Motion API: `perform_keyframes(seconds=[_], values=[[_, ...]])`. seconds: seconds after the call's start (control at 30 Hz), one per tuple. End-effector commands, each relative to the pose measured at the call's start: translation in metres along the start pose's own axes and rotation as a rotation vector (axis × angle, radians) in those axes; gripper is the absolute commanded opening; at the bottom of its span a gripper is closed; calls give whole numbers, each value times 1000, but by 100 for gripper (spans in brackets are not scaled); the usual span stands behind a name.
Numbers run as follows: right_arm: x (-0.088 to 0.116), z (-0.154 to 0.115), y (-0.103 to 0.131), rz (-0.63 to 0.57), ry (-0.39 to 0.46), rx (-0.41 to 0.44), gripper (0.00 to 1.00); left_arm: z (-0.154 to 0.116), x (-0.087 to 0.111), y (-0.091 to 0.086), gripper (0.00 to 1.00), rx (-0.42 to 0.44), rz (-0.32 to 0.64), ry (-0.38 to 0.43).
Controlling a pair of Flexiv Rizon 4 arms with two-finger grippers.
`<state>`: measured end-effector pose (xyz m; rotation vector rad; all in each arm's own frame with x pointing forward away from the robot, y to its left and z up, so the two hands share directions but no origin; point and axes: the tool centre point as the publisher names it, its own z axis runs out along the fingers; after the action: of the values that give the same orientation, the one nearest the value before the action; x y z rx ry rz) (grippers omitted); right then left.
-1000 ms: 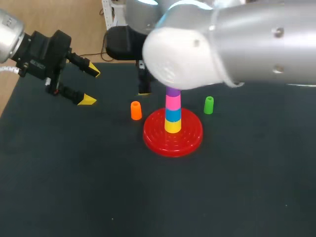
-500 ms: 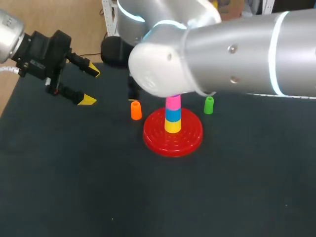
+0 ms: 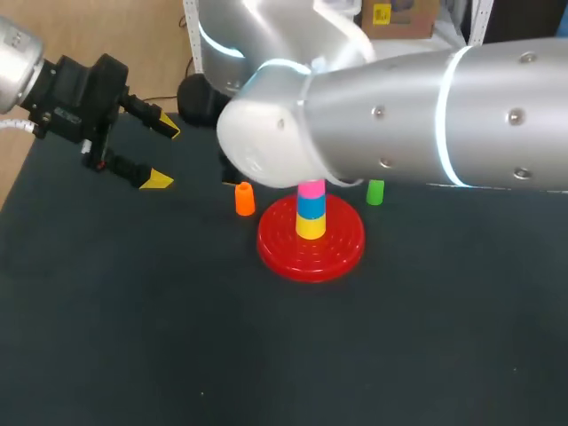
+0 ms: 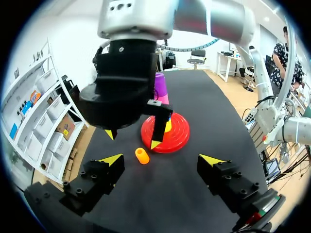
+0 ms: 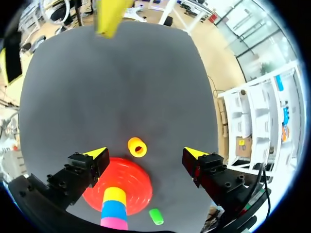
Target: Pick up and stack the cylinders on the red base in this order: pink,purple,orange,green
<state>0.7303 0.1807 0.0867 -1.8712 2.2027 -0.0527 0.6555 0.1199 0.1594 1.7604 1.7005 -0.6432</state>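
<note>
Dark surface (image 3: 133, 311) with the red base (image 3: 342, 253) near its middle. On the base's post stood a yellow cylinder (image 3: 310, 228), a blue cylinder (image 3: 310, 207) and a pink cylinder (image 3: 311, 189), one upon another. The purple cylinder (image 4: 160, 83) sat on top of the pink one; it showed only in the left wrist view, since the right arm (image 3: 399, 115) hid it from above. The orange cylinder (image 3: 244, 199) stood upright on the surface just beside the base, and the green cylinder (image 3: 375, 192) stood beside the base on the opposite side. The right jaws were spread wide and held nothing; they hung above the orange cylinder without touching it. The left arm (image 3: 53, 75) was at the far left corner, well apart from the base, and the left jaws were likewise wide open and empty.
</note>
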Motion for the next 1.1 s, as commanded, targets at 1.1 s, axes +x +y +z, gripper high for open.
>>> perform_keyframes(seconds=[1.1], values=[[15,35,0,86,79,-45,100,0,1,1,100,1,2,-2]])
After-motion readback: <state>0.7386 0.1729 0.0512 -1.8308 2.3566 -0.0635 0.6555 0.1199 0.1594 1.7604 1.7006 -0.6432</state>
